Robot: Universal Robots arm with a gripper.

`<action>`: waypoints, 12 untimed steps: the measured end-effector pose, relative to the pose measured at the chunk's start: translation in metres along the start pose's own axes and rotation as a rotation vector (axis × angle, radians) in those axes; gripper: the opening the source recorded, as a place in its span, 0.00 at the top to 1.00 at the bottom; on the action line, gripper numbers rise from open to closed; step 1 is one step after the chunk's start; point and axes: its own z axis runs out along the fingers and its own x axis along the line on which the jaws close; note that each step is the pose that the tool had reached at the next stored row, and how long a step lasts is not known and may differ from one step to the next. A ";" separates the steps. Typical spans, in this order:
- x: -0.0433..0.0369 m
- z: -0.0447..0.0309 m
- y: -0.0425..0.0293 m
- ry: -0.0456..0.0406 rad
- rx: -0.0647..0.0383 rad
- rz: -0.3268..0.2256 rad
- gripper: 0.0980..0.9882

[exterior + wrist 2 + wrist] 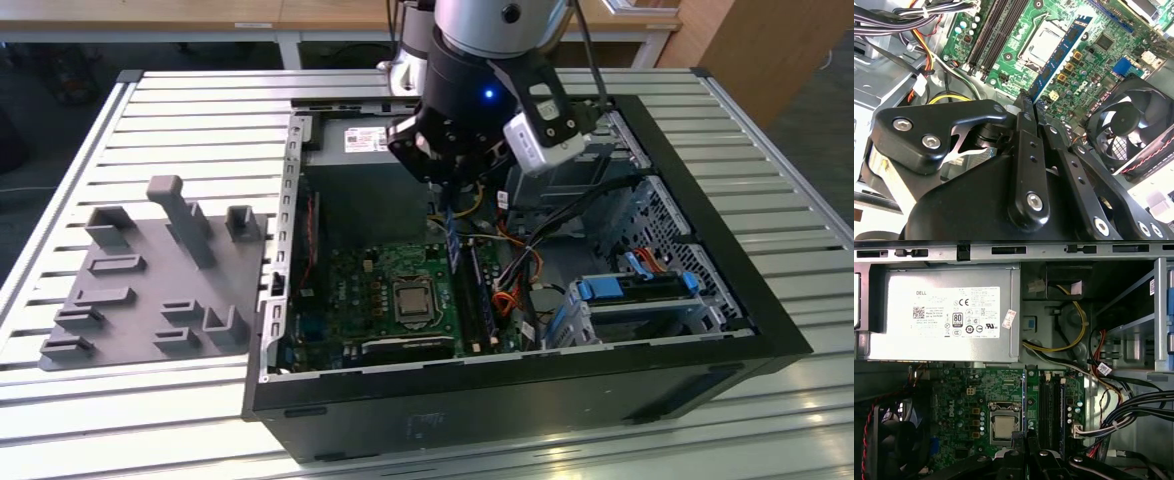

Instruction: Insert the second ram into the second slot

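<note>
My jaws are clamped on the second ram (453,243), holding it over the open computer case (507,400).

In the exterior view, the case lies on the slatted table (174,110). I hang above its motherboard (360,290), and the blue stick points down from my jaws toward the board. In the second wrist view, my 2 fingers (1026,125) pinch 1 end of the ram (1061,55). The stick runs out beside the processor socket (1043,44), with the dark memory slots (994,30) on the socket's far side and a fan (1126,125) nearby. In the first wrist view, the ram (1024,395) shows edge-on between the socket (1003,426) and the slots (1049,400), not in any slot. The power supply (939,315) sits beyond the board.
</note>
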 end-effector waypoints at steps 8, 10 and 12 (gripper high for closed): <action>-0.0003 0.0031 -0.0009 0.0019 -0.001 0.000 0.96; -0.0004 0.0039 -0.0020 -0.0045 -0.005 -0.001 0.96; -0.0004 0.0044 -0.0026 -0.0165 -0.010 -0.002 0.96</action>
